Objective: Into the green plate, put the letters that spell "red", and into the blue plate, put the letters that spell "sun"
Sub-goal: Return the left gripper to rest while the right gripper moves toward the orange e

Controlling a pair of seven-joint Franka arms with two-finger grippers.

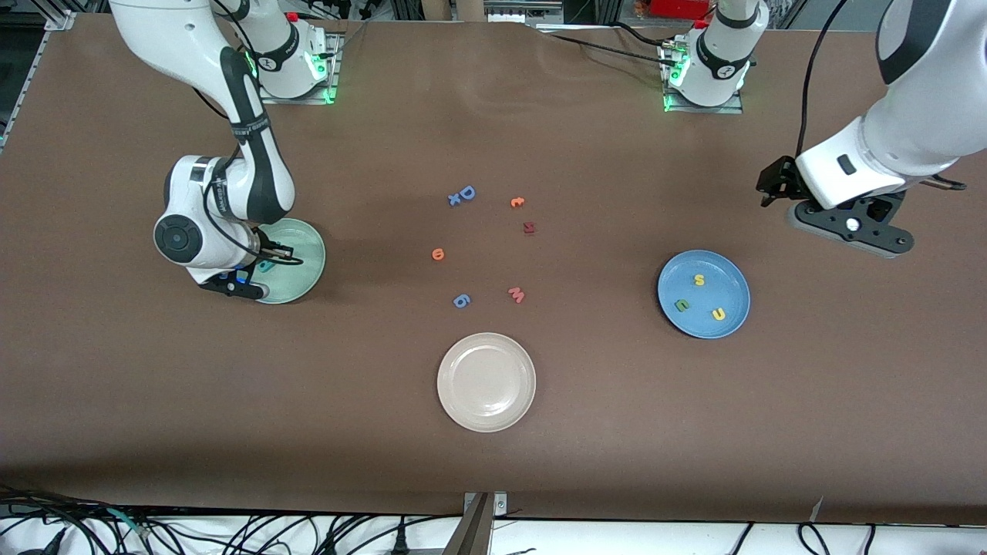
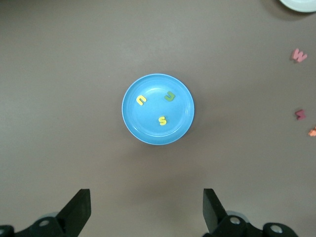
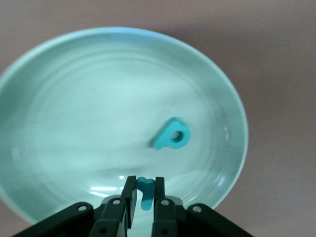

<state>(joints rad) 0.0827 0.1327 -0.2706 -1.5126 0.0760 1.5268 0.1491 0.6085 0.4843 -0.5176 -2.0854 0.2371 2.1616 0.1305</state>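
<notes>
My right gripper (image 3: pixel 143 185) is shut on the thin teal "r" (image 3: pixel 144 190) and holds it low over the green plate (image 3: pixel 74 98), near its rim. The teal "d" (image 3: pixel 170 134) lies in that plate (image 1: pixel 312 247). The orange "e" (image 1: pixel 438 253) lies on the table mid-way between the plates. The blue plate (image 1: pixel 732 270) holds the yellow "s" (image 1: pixel 699 280), green "n" (image 1: pixel 682 305) and yellow "u" (image 1: pixel 719 314). My left gripper (image 2: pixel 146 207) hangs open and empty in the air beside the blue plate (image 2: pixel 133 123), toward the left arm's end of the table.
A cream-white plate (image 1: pixel 486 381) sits nearest the front camera. Loose letters lie mid-table: a blue "D" (image 1: pixel 466 193), a small orange one (image 1: pixel 517 202), a dark red one (image 1: pixel 529 227), a blue one (image 1: pixel 461 301) and a pink "w" (image 1: pixel 517 294).
</notes>
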